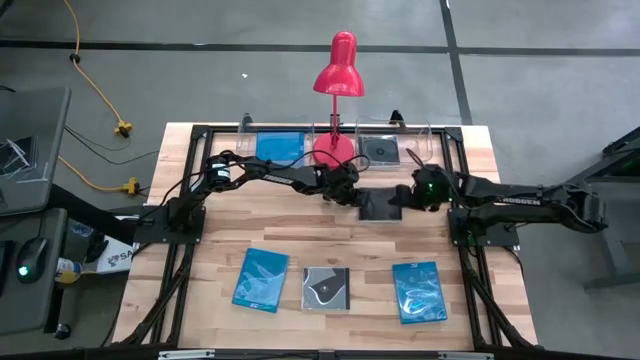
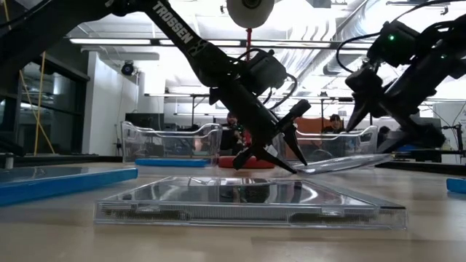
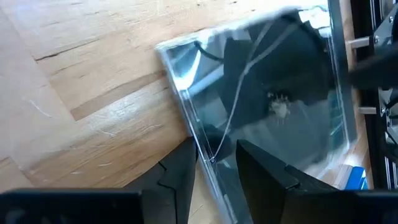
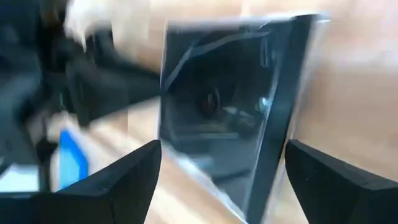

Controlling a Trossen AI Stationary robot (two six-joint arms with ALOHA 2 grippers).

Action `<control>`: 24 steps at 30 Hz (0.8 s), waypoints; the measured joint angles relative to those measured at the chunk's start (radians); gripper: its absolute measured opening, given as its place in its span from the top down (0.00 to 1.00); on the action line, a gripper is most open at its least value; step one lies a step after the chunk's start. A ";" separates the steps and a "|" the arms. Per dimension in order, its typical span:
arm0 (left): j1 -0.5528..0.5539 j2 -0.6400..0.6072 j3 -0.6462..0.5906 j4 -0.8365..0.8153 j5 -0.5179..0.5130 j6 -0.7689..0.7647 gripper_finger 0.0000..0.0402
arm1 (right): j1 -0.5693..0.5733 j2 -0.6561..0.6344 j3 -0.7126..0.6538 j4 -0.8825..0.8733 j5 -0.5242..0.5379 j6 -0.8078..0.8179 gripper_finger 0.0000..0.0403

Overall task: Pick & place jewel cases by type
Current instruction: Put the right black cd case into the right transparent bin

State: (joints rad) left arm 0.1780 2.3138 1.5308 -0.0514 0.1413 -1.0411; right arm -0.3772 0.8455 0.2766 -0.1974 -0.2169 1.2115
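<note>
A black jewel case [image 1: 381,206] lies at mid-table between my two grippers. My left gripper [image 1: 356,197] is shut on the side of it that faces the table's left. My right gripper [image 1: 419,194] hovers open by the case's right side, its fingers [image 4: 134,177] spread wide and clear of it. Near the front edge lie a blue case [image 1: 261,279], a black case with a white swirl [image 1: 327,288] and a second blue case [image 1: 420,292]. At the back, a blue case [image 1: 280,147] and a dark case [image 1: 380,150] rest in clear trays. My left gripper pinches the black case's edge [image 3: 204,144] between its two fingers [image 3: 181,167], near the middle of that edge. The fingers slant down at it from the table's left. In the low view the case [image 2: 342,163] sits tilted, its end toward my right arm slightly higher than the gripped end.
A red desk lamp [image 1: 337,75] stands at the back between the two clear trays [image 1: 250,128] [image 1: 425,130], close behind my left gripper. Bare wood lies between the middle case and the front row. A black frame runs around the table's edges.
</note>
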 joint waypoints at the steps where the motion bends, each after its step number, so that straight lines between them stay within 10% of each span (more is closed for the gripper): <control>1: 0.000 0.000 0.000 0.001 0.000 0.000 0.70 | 0.001 0.000 0.001 -0.006 -0.016 -0.003 0.23; 24: 0.006 0.000 -0.003 0.041 0.031 0.042 0.70 | 0.193 0.072 0.001 0.028 0.188 0.071 0.23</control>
State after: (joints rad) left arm 0.1842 2.3138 1.5276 -0.0105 0.1726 -0.9989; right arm -0.1837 0.9173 0.2779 -0.1696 -0.0287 1.2824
